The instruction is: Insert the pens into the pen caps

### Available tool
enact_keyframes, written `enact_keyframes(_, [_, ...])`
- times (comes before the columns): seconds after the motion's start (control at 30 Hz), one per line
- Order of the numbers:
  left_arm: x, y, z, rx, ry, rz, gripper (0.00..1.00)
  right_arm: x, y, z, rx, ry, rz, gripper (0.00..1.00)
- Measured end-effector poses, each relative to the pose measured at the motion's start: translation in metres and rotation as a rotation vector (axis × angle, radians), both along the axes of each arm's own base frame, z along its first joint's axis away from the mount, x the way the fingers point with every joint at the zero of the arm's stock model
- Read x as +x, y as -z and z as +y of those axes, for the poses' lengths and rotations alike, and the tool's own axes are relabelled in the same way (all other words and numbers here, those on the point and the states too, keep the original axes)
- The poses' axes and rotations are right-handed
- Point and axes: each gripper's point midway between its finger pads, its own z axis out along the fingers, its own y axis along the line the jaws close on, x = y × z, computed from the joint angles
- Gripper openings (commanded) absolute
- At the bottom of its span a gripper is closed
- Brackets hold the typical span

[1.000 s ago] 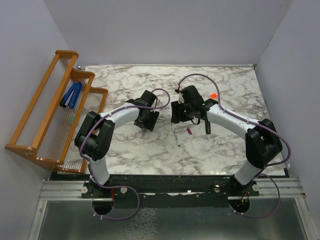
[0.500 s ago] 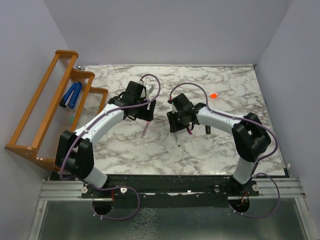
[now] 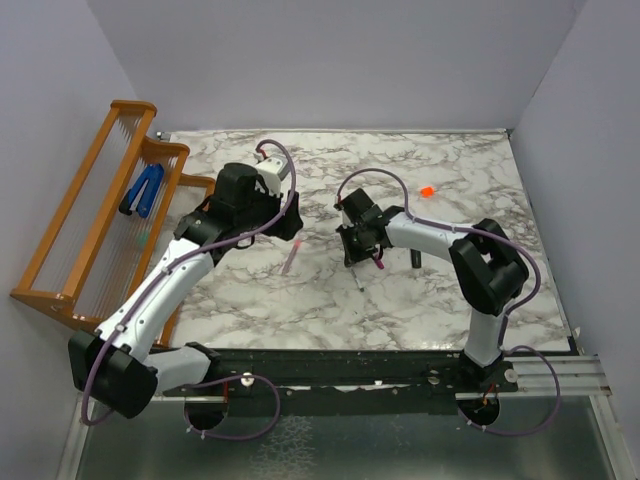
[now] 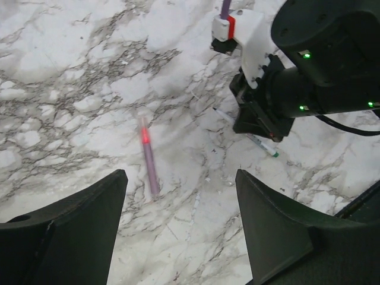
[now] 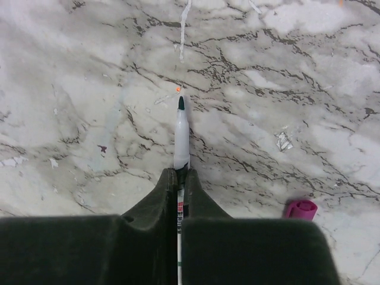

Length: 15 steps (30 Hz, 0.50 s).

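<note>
As the right pincer (image 5: 180, 178) clamps the white pen (image 5: 181, 139) (left pincer (image 4: 180, 196) gapes, empty), pickup seems the step. Next, probably: lift it off the table.

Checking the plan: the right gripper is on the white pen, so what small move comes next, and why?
Probably lift the white pen slightly off the table. The right gripper is shut on its barrel, the pen seems to lie flat, and the magenta cap sits loose beside it, so the tip needs clearance before aiming at a cap.
</note>
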Motion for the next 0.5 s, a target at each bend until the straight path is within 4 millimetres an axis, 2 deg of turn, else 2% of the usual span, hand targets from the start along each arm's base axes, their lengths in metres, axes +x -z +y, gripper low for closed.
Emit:
enact_keyframes(0.1, [-0.013, 0.004, -0.007, -0.051, 0.053, -0.003, 0.71, 0.001, -0.001, 0.001, 0.002, -0.001, -0.003, 0.0])
enact_keyframes(0.23, [-0.033, 0.026, -0.018, -0.125, 0.134, 0.03, 0.69, 0.004, -0.004, 0.003, 0.008, -0.001, -0.011, 0.0])
enact_keyframes(0.3, [-0.041, 0.037, -0.026, -0.174, 0.169, 0.044, 0.7, 0.009, -0.014, 0.007, 0.032, 0.002, -0.038, 0.0])
enact_keyframes(0.33, [-0.046, 0.041, -0.03, -0.206, 0.186, 0.049, 0.72, 0.012, -0.022, 0.01, 0.051, 0.006, -0.057, 0.01])
enact_keyframes(0.4, [-0.051, 0.044, -0.035, -0.253, 0.206, 0.041, 0.77, 0.019, -0.051, 0.02, 0.13, 0.018, -0.121, 0.0])
enact_keyframes(0.5, [-0.057, 0.035, -0.043, -0.36, 0.228, -0.014, 0.78, 0.031, -0.118, 0.039, 0.307, 0.028, -0.254, 0.0])
